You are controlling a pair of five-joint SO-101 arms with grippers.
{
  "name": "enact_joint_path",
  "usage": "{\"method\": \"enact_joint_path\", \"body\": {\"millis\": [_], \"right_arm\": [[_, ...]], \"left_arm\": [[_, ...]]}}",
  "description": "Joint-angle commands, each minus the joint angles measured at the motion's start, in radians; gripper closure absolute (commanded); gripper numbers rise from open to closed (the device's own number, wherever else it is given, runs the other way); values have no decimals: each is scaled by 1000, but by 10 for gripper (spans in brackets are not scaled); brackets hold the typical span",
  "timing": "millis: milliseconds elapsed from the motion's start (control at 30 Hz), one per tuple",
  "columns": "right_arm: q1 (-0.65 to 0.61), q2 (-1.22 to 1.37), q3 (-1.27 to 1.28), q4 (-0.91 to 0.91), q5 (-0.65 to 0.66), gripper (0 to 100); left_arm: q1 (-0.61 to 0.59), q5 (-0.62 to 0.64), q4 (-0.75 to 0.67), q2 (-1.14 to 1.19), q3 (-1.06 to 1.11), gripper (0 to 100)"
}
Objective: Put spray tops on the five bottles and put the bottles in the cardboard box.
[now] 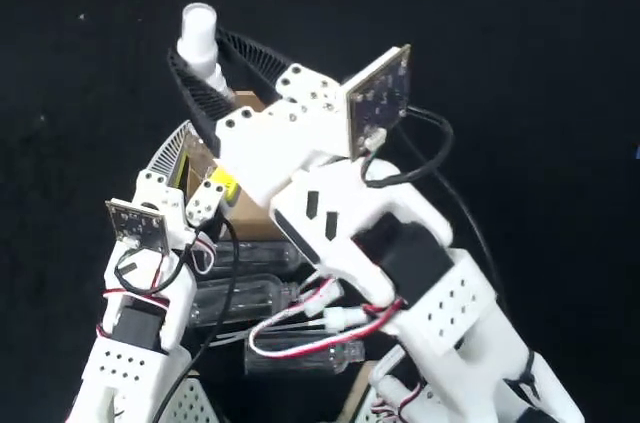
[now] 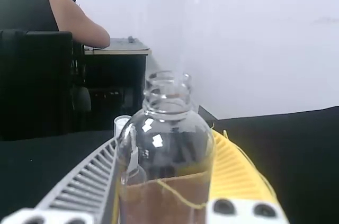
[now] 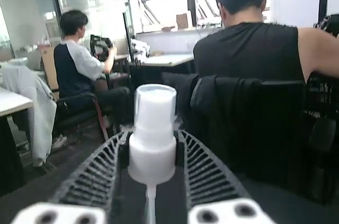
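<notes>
The left gripper (image 2: 168, 147) clamps an upright, uncapped clear bottle (image 2: 168, 123) in front of the cardboard box (image 1: 250, 215), whose contents the arms hide. The right gripper (image 3: 153, 142) grips a white spray top (image 3: 153, 123). Other bottles (image 1: 250, 298) lie on the table (image 1: 540, 93).

White spray top (image 3: 152, 113); clear bottle (image 2: 167, 142); brown cardboard box (image 1: 255, 221); black table (image 1: 540, 63); right pincer (image 3: 152, 136) black, ribbed.

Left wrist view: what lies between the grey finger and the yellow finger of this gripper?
A clear bottle, upright, its threaded neck bare. The grey finger and the yellow finger stand against its sides, as the left wrist view shows.
</notes>
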Motion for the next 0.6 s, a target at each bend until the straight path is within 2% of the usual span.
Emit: {"method": "enact_joint_path", "body": {"millis": [0,167,400,567], "right_arm": [[8,-42,-35,78,3,986],[35,-39,-39,68,3,986],[84,-48,10,-124,-3,986],[81,-48,19,-180,-5,986]], "left_arm": [[5,2,-2,-23,24,970],[5,2,0,-23,24,970],[5,2,0,-23,24,970],[7,2,0,-23,24,970]]}}
